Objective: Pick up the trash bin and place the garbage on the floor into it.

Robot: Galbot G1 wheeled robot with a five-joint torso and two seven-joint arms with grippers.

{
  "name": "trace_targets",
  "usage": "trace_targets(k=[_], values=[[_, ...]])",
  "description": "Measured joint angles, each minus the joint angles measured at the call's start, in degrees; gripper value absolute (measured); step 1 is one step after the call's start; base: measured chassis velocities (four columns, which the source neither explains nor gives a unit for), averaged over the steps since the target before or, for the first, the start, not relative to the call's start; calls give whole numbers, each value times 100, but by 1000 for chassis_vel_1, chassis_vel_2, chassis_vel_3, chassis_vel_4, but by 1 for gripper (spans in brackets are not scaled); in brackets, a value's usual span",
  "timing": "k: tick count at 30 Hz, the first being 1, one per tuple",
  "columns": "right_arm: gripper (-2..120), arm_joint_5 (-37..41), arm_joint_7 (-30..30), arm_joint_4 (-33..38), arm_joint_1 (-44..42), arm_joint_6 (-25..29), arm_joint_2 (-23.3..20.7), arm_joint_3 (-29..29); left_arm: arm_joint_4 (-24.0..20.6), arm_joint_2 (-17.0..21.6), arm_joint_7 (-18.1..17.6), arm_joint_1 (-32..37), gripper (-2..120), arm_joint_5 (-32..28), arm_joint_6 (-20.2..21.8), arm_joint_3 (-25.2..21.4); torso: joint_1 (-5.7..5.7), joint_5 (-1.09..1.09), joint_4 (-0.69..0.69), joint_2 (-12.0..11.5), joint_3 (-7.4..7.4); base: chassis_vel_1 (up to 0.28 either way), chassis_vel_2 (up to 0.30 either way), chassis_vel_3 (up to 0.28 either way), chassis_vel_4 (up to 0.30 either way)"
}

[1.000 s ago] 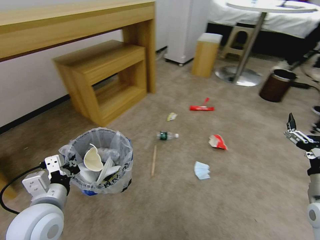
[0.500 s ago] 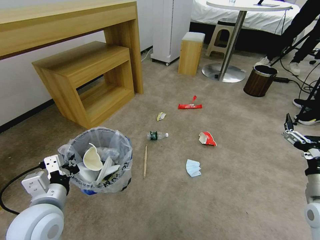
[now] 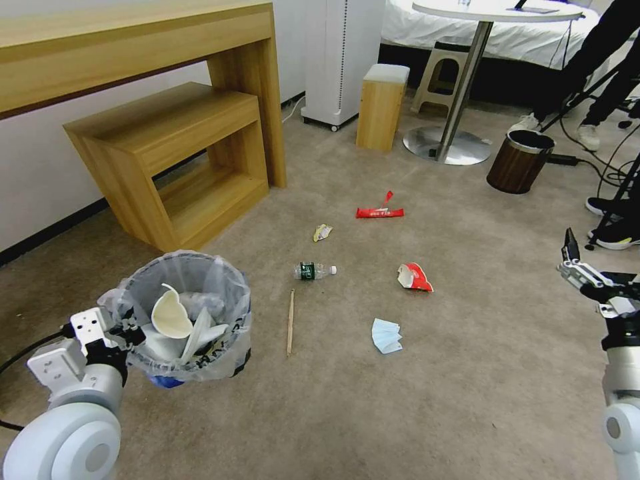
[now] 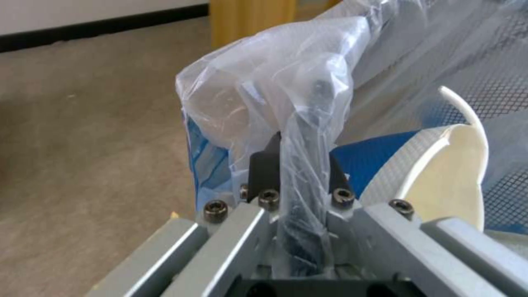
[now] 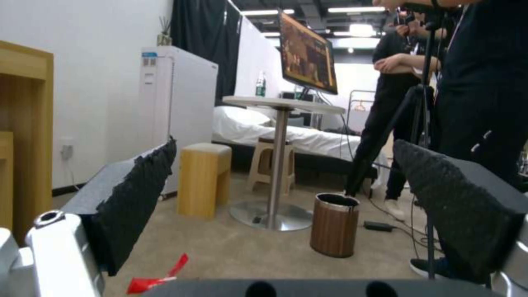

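Beige short-pile carpet [image 3: 467, 373] all round, left gripper [image 3: 127, 331] clamped onto the rim of the small blue bag-lined trash bin [image 3: 180, 320] at near left, while the empty wide-open right gripper [image 3: 575, 261] sits closer to the pale blue mask [image 3: 386, 335].

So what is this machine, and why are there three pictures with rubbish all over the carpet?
It is a robot on wheels with two arms. One picture comes from a camera on its head, looking down at the floor. The other two come from small cameras on its wrists.

The left gripper pinches the rim of the trash bin, a blue bin lined with a clear bag, with white rubbish already inside. The left wrist picture shows that pinch up close.

The right gripper is open, holds nothing and waits at the side.

On the carpet lie a small bottle, a wooden stick, a pale blue mask, two red wrappers and a small yellowish scrap.
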Motion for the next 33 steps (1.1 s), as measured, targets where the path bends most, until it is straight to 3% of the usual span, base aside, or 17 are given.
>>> trace_targets(k=[4,15,33], values=[[100,-5,2,-35,32,-1,-1,-11,21,-82,-270,-59,1,-150,164,-206,0,0,1,0,0,0,0,0,0],[100,-39,-16,-149,156,12,6,-106,112,-90,-279,-110,1,-323,196,-300,-2,-1,0,0,-1,-54,51,39,-41],[100,-94,2,-259,176,153,-15,-139,120,-29,-96,-130,1,-268,179,-229,2,-1,1,0,1,-216,224,222,-231]])
